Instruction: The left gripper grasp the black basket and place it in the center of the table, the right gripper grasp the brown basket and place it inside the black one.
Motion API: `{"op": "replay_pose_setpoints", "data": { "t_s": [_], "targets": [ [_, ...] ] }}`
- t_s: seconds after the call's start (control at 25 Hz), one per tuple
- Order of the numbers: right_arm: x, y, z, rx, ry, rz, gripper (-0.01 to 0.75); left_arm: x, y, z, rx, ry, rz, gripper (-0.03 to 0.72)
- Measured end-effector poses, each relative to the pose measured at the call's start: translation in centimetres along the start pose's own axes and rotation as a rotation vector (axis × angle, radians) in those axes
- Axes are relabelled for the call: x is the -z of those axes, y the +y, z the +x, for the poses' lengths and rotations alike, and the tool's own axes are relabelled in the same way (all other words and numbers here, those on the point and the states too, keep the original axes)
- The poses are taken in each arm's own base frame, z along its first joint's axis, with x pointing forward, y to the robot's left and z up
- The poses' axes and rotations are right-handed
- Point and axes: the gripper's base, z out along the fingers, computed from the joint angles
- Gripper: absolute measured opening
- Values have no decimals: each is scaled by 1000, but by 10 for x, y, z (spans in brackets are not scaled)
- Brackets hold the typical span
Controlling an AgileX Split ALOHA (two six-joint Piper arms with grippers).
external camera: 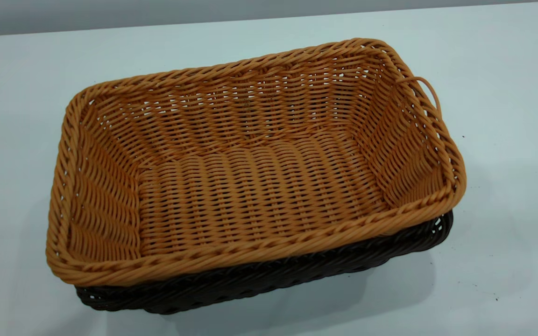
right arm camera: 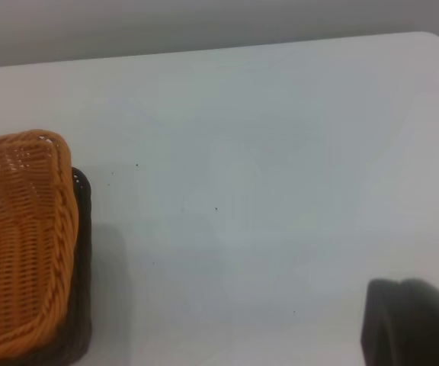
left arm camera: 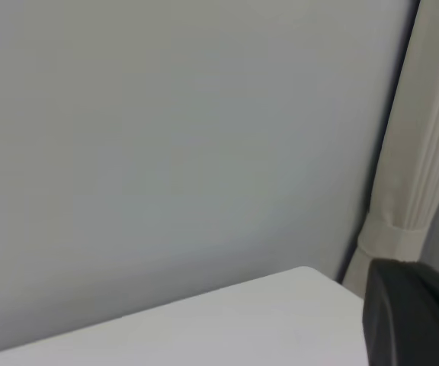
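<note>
White tabletop (external camera: 507, 140) carries the brown basket (external camera: 250, 177) nested inside the black basket (external camera: 259, 280), both hands off them, their open/closed state impossible to tell from these views.

Brown basket (external camera: 250, 177) nested in black basket (external camera: 269, 280)

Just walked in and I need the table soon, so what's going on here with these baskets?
Nothing is being handled right now. The brown basket sits nested inside the black basket on the white table, its rim riding above the black one's. Neither gripper is near the baskets; each wrist view shows only a dark edge of its own arm, away from them. The stacking looks done.
</note>
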Motion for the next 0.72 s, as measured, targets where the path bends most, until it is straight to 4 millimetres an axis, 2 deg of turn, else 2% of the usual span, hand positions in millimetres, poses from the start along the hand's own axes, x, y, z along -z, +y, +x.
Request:
{"op": "replay_pose_setpoints", "data": {
  "t_s": [0.2, 0.36, 0.52, 0.6, 0.72],
  "targets": [
    [0, 0, 0, 0, 1, 0, 2, 1, -12, 3, -189, 27, 135, -1],
    [0, 0, 0, -1, 1, 0, 2, 7, -28, 19, -341, 161, 348, -1],
    [0, 0, 0, -2, 1, 0, 2, 17, -33, 42, -341, 417, 471, -1],
    [0, 0, 0, -2, 1, 0, 2, 23, -31, 51, -314, 562, 474, -1],
    [0, 0, 0, -1, 1, 1, 2, 31, -28, 54, -277, 694, 436, -1]
  ]
}}
